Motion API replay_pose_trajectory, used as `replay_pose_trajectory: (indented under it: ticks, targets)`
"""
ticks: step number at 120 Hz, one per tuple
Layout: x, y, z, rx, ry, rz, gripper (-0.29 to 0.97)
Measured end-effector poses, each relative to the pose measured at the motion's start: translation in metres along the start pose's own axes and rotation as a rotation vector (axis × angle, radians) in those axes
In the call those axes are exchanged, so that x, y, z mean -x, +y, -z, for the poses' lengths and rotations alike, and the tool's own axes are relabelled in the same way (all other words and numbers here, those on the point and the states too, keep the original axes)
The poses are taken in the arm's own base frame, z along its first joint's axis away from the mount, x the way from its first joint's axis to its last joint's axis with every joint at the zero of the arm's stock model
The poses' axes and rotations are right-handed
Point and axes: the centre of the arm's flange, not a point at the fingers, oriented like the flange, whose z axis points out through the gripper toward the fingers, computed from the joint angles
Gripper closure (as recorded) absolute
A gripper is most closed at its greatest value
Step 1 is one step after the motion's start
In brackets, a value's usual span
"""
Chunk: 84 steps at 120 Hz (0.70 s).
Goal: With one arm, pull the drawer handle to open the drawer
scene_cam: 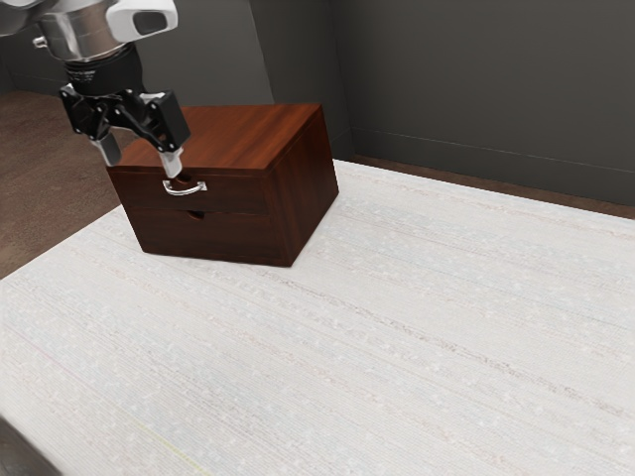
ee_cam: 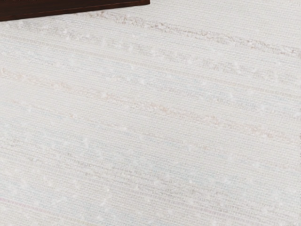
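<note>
Gripper sits at the front top edge of the cabinet, on the exterior view's left. Its jaws are spread wide w/ nothing pinched between them, so I read it as open. One finger points down right above the handle, tip at it or just touching; can't tell which from this angle. The other finger hangs near the cabinet's front corner, further toward the exterior view's left. The arm comes in from the upper left, hand angled down at the cabinet face.

The handle is a small silver bar, approx mid-width on the top drawer. That drawer's front looks flush w/ the cabinet face; I see no gap around it. Below it is a second front w/ a dark notch at its top edge.

The cabinet is dark red-brown wood and stands on the white table, near the table's far corner on the exterior view's left, turned a bit so front and one side both show. Brown floor and a grey wall lie beyond.

Wrist cam gives pale table grain under the hand, plus a thin dark strip of cabinet base ahead of the gripper.
</note>
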Motion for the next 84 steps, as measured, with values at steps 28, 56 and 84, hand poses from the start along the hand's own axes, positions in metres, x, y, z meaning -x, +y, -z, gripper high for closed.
replay_pose_trajectory:
  ticks: [28, 56, 84]
  targets:
    - [0.006, 0.02, 0.008, 0.03, 0.014, -0.038, 0.0]
    - [-0.012, 0.051, -0.018, 0.105, -0.023, -0.228, 0.0]
    - [-0.026, 0.063, -0.051, 0.133, -0.073, -0.481, 0.0]
